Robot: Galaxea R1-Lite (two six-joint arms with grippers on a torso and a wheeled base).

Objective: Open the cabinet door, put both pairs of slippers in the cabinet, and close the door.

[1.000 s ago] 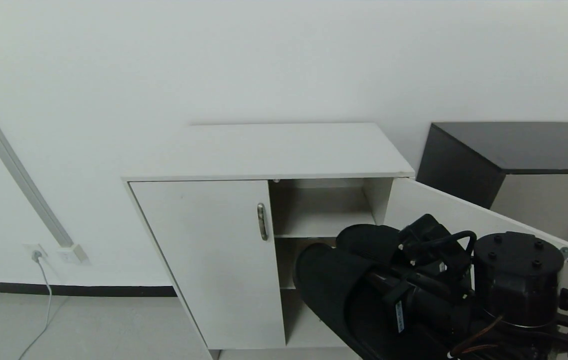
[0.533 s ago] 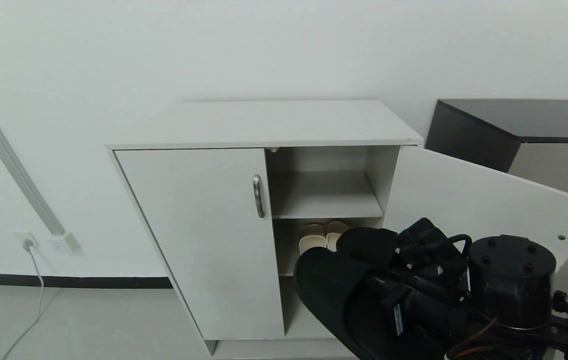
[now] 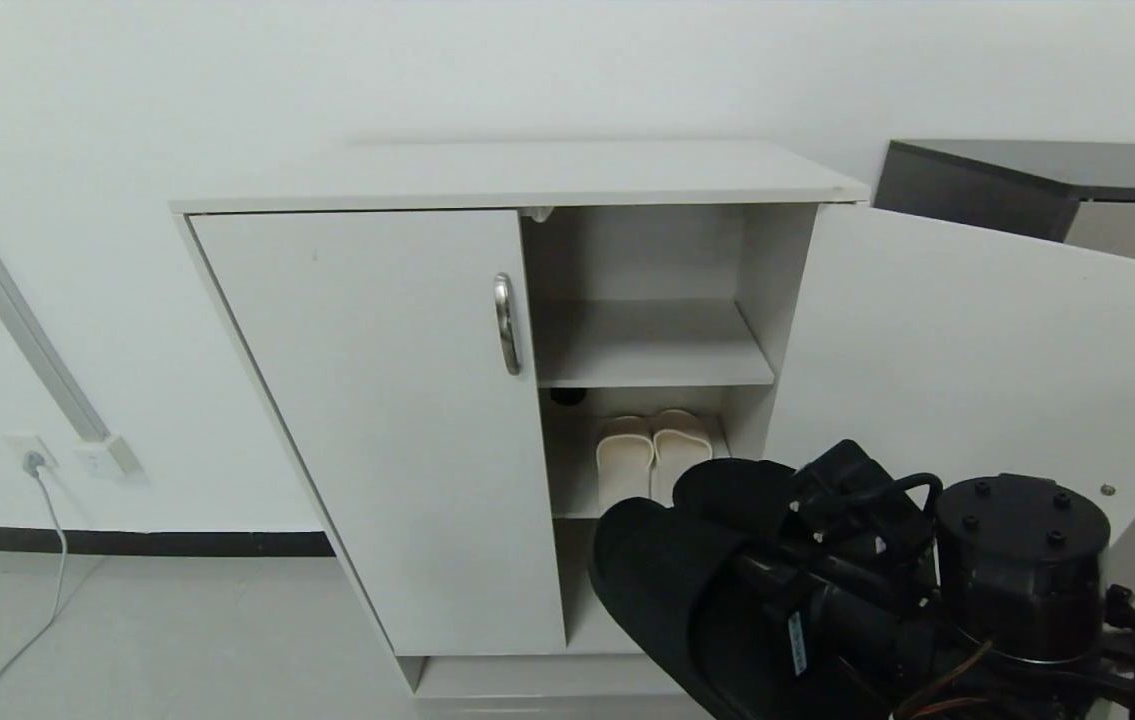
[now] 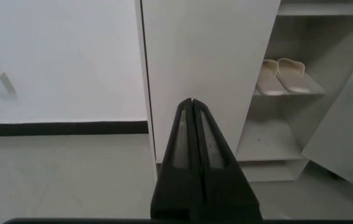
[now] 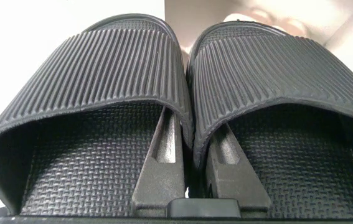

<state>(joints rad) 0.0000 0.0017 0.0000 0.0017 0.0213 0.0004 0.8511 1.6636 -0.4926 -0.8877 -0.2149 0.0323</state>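
A white cabinet stands against the wall, its left door closed and its right door swung open. A pair of cream slippers lies on the middle shelf, also seen as cream slippers in the left wrist view. My right gripper is shut on a pair of black slippers, pinching their inner straps together. It holds the black slippers low in front of the open compartment. My left gripper is shut and empty, facing the closed door.
A dark cabinet stands right of the open door. A wall socket with a cable hangs at the far left above the grey floor. The top shelf and bottom shelf are bare.
The head camera has shifted: the cabinet now sits higher and larger in the picture, and the cream slippers have come into sight. The right arm with the black slippers keeps its place.
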